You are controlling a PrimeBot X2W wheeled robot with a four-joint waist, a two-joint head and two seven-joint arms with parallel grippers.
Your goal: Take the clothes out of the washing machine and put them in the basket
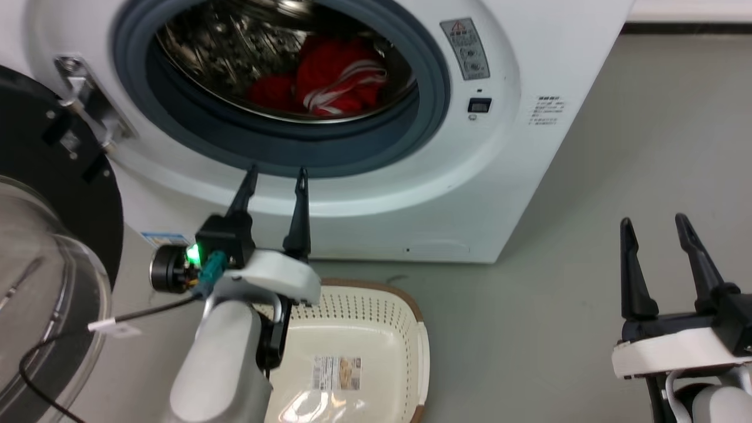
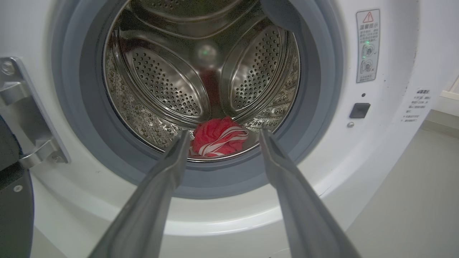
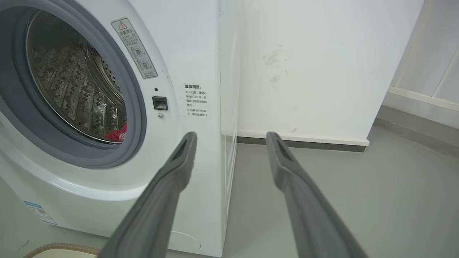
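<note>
Reaching for the red garment (image 1: 329, 82) low inside the washing machine (image 1: 529, 176).
The left gripper (image 1: 277, 171), fingers apart, hovers outside the lower rim of the porthole (image 1: 282, 147); it should enter centred on the bunched fabric and close deep on a fold. The basket (image 1: 420, 329) stands below the porthole; the right gripper (image 1: 652, 222), likewise apart, idles right of the machine.

Grey floor (image 1: 617, 247) carries white washing machine (image 1: 511, 176); cream basket (image 1: 364, 311) just before it, possibly touching.
</note>
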